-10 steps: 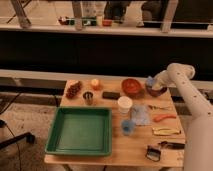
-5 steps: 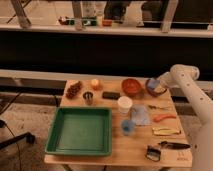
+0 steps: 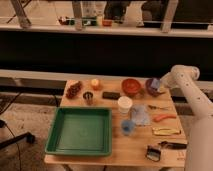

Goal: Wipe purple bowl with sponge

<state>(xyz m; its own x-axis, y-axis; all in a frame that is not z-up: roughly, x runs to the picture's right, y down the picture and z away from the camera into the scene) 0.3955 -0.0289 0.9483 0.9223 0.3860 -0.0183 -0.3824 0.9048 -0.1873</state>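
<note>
The purple bowl (image 3: 152, 88) stands at the back right of the wooden table (image 3: 115, 150). A pale blue patch that looks like the sponge (image 3: 154, 82) sits in the bowl, right at the end of my arm. My gripper (image 3: 159, 87) is down at the bowl's right rim, reaching in from the right. The white arm (image 3: 184, 80) bends over the table's right edge. The gripper's tip is partly hidden by the bowl and the sponge.
A red-brown bowl (image 3: 131, 86) stands just left of the purple bowl. A white cup (image 3: 124, 104), a blue cloth (image 3: 140, 115) and a blue cup (image 3: 128, 127) fill the middle. A green tray (image 3: 80, 131) is front left. Utensils (image 3: 164, 118) lie along the right edge.
The gripper has shifted slightly over the purple bowl, and the arm's elbow has moved a little to the right and down. The sponge has moved along with the gripper.
</note>
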